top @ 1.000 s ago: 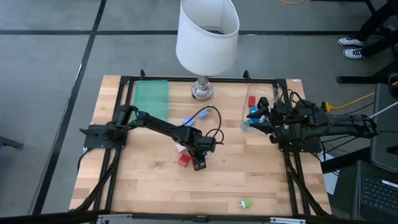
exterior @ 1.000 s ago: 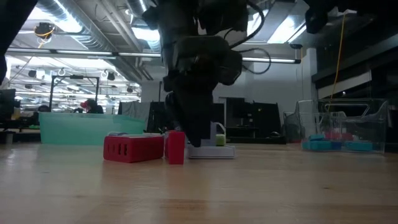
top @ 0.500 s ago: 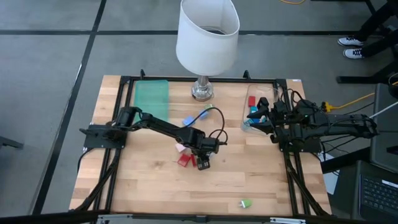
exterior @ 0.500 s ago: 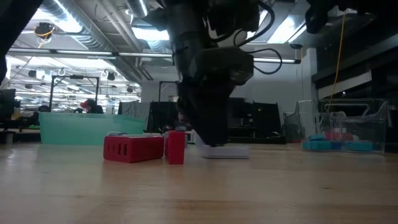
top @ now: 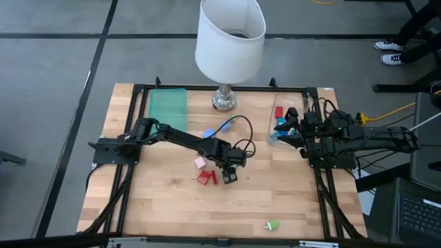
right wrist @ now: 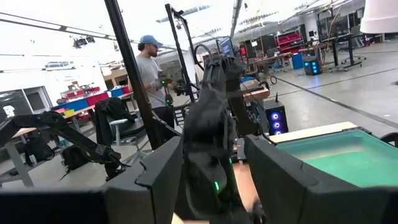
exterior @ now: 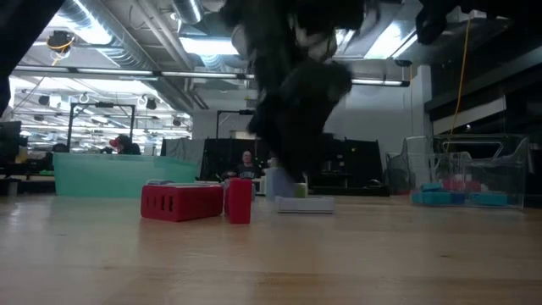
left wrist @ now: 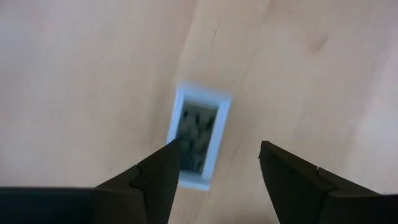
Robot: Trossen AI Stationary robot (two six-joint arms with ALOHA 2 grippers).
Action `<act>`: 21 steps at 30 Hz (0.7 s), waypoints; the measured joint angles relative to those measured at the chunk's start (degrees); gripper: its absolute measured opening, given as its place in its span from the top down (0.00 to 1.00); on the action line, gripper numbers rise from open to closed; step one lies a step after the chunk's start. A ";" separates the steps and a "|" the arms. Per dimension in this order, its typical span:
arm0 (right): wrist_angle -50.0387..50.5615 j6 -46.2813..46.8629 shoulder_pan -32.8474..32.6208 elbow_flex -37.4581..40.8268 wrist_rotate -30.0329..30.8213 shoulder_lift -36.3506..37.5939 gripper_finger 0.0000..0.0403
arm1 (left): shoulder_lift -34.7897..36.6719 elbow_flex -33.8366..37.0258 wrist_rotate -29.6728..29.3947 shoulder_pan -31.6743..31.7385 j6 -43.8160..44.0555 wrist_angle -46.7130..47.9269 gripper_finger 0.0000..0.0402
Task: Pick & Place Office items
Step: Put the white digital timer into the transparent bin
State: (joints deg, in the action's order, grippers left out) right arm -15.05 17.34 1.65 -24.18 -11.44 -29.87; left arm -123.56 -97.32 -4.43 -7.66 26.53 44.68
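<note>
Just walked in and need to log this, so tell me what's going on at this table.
The left gripper hovers with open fingers over a small white block lying on the wooden table, beside two red pieces. Nothing is held. The right gripper waits at the clear bin, fingers apart and empty.

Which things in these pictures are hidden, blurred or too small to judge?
- Low view: the left gripper is smeared by motion, so its fingers are blurred there.
- High view: the pieces in the clear bin are too small to count, and the right gripper covers some.
- Left wrist view: the white piece runs behind one finger; its dark top is too blurred to read.
- High view: the lamp shade hides the floor behind it.
</note>
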 joint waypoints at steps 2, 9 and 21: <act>0.02 -0.04 0.00 0.00 0.00 0.00 0.53 | 0.52 -2.09 0.00 0.17 -0.10 1.78 0.46; 0.02 -1.07 0.00 0.00 -0.14 0.00 0.53 | 0.09 -3.91 -0.90 0.99 -3.69 4.00 0.46; -1.03 -0.98 0.00 0.00 -0.50 0.00 0.53 | -6.31 -4.10 2.79 3.54 -11.41 2.97 0.46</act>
State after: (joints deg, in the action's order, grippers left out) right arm -16.08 16.36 1.65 -24.18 -11.94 -29.87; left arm -129.87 -101.43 -1.64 -4.12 15.12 47.64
